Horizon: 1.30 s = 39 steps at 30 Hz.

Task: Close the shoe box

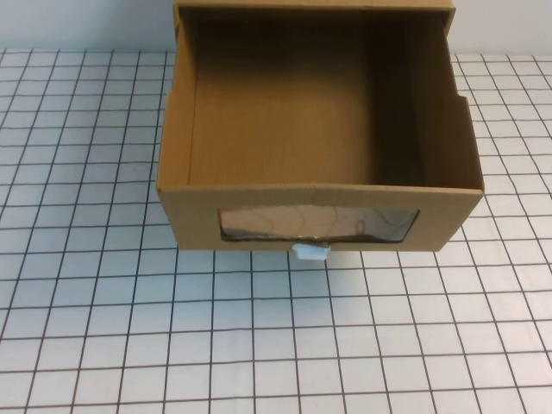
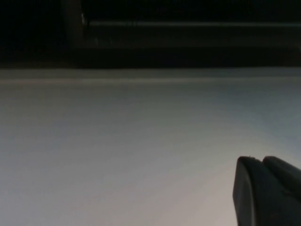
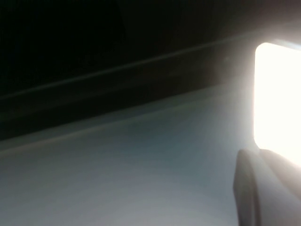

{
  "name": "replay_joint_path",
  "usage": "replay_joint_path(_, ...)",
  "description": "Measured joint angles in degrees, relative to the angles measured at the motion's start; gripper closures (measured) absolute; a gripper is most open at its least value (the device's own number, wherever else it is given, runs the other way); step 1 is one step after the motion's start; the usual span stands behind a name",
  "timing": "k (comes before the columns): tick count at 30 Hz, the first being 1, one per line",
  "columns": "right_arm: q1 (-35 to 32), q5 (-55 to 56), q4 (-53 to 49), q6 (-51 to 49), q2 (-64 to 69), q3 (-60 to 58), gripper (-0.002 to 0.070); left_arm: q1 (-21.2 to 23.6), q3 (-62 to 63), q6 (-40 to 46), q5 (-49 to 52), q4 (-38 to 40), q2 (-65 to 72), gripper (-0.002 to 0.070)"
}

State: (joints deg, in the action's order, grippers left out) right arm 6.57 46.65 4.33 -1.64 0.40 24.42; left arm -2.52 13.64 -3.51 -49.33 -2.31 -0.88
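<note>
The shoe box (image 1: 319, 203) is a brown cardboard drawer-style box at the back middle of the table. Its drawer is pulled out toward me and is empty inside. The front has a wide clear window (image 1: 319, 224) with a small white pull tab (image 1: 310, 251) below it. The outer sleeve (image 1: 315, 7) shows only at the top edge. Neither arm appears in the high view. My left gripper (image 2: 261, 160) shows in its wrist view with dark fingers pressed together over a plain pale surface. My right gripper (image 3: 258, 153) looks the same, beside a bright glare.
A white cloth with a black grid (image 1: 259, 336) covers the table around and in front of the box. A dark band (image 2: 150, 42) runs across the far side of the left wrist view, and another (image 3: 94, 89) across the right wrist view.
</note>
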Motion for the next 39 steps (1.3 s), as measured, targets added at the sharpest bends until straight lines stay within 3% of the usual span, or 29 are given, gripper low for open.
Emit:
replay_joint_path(6, 0.0, 0.24, -0.56, -1.35, 10.72, 12.25, 0.069, 0.09, 13.11, 0.0, 1.14, -2.03, 7.83, 0.068)
replay_joint_path(11, 0.0, 0.59, -0.91, -1.73, 21.72, 19.22, 0.069, 0.09, 22.55, 0.0, 10.14, -2.44, 18.76, 0.068)
replay_joint_path(19, 0.0, -3.17, -0.91, -1.81, 28.04, 20.19, 0.069, 0.09, 24.24, 0.0, 17.71, -2.44, 31.11, 0.068)
replay_joint_path(25, 0.0, -22.35, -1.03, 0.76, 28.08, 20.35, 0.069, 0.09, 24.55, -7.82, 25.82, -2.44, 32.09, 0.068)
replay_joint_path(32, 0.0, -52.29, -1.03, 2.44, 35.14, 20.35, 0.069, 0.09, 28.96, -11.14, 56.54, -2.78, 37.07, 0.068)
replay_joint_path(35, 0.0, -54.51, -0.67, 2.44, 37.33, 20.35, 0.0691, 0.09, 30.53, -11.14, 61.57, -3.32, 39.95, 0.068)
replay_joint_path(39, 0.0, -51.54, 2.65, 2.44, 37.59, 20.56, 0.069, 0.09, 30.66, -11.14, 60.37, -3.16, 40.58, 0.068)
